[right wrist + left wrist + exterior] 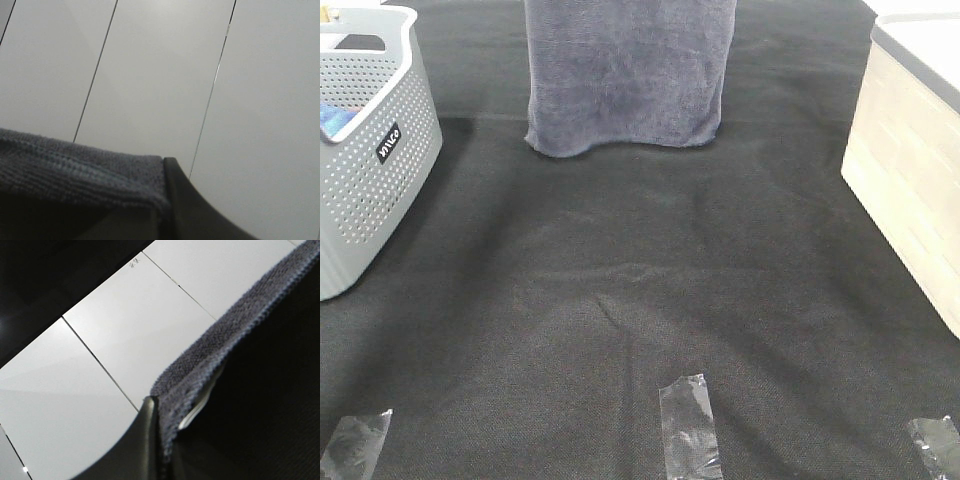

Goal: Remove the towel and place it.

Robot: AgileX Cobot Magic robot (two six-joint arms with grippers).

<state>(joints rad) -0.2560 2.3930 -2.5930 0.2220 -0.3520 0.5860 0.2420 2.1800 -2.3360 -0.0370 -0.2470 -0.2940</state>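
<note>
Exterior high, towel: the towel hangs down from the top edge at upper centre. Its lower hem sags low over the black mat, and contact cannot be told.
Exterior high, surroundings: basket at the left edge, pale box at the right. Neither gripper is in frame.
Left wrist, grip: the left gripper looks clamped on the hem, beside a white tag.
Right wrist, grip: the right gripper appears to pinch the hem's corner.
Risk: both holds sit near the edge, so the towel's weight or a dragging hem could pull it free.
</note>
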